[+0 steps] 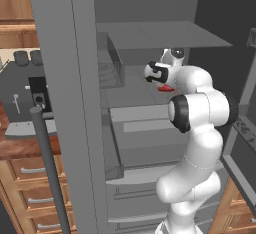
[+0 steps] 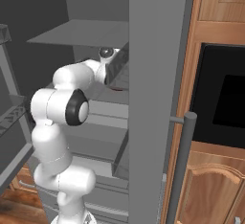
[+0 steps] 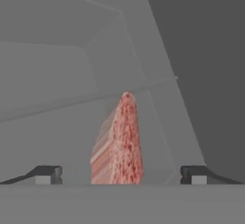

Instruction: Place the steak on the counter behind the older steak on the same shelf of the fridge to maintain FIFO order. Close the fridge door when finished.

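Note:
My arm reaches into the open grey fridge (image 1: pixel 65 78), and my gripper (image 1: pixel 166 84) hangs over a middle shelf (image 1: pixel 132 93). In the hand view a pale pink steak (image 3: pixel 119 146) with red streaks sits between my two fingertips (image 3: pixel 48 174), which stand wide apart and touch neither side of it; the gripper (image 3: pixel 122 176) is open. A red sliver of the steak (image 1: pixel 165 88) shows just under the hand, and again as the steak (image 2: pixel 117 88) beside the fridge door (image 2: pixel 153 84). The reddish-brown counter (image 1: pixel 22 147) lies at the far left.
Both fridge doors stand open, their bar handles (image 1: pixel 47 168) (image 2: pixel 181 165) near the base. A higher shelf (image 1: pixel 160 33) hangs above the hand, with drawers (image 1: pixel 135 198) below. Wooden cabinets and a dark oven (image 2: pixel 225 98) are on the right.

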Available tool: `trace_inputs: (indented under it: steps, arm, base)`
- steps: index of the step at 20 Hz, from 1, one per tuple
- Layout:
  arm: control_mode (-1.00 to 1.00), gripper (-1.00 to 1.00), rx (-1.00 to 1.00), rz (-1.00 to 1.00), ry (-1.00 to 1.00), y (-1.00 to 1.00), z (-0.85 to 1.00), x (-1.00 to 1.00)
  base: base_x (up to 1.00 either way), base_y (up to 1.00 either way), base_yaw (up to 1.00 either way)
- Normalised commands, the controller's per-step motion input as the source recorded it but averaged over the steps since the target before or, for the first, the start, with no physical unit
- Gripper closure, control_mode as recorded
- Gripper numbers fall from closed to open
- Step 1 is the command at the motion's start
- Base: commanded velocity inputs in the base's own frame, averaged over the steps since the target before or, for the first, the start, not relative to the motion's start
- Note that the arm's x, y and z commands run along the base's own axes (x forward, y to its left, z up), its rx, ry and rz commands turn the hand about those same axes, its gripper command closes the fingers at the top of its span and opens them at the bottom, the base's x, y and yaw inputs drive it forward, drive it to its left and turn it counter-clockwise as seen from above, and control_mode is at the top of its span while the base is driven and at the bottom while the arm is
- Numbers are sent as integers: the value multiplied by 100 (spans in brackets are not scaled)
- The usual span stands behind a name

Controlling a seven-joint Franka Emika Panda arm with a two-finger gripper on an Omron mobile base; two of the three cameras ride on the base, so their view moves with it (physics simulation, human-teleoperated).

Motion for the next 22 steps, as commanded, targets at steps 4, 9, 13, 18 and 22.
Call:
trace_inputs:
  steps: [4,9,13,18,22]
  arm:
    - [-100,-100,0,0,0,25,0,-51]
    - [-100,-100,0,0,0,24,0,-67]
    - [-100,-100,0,0,0,16,0,-86]
    - [-100,-100,0,0,3,16,14,-81]
    - [-100,-100,4,0,8,18,36,-85]
  base:
    - [0,0,0]
    - [0,0,0]
    - [0,0,0]
    - [0,0,0]
    - [0,0,0]
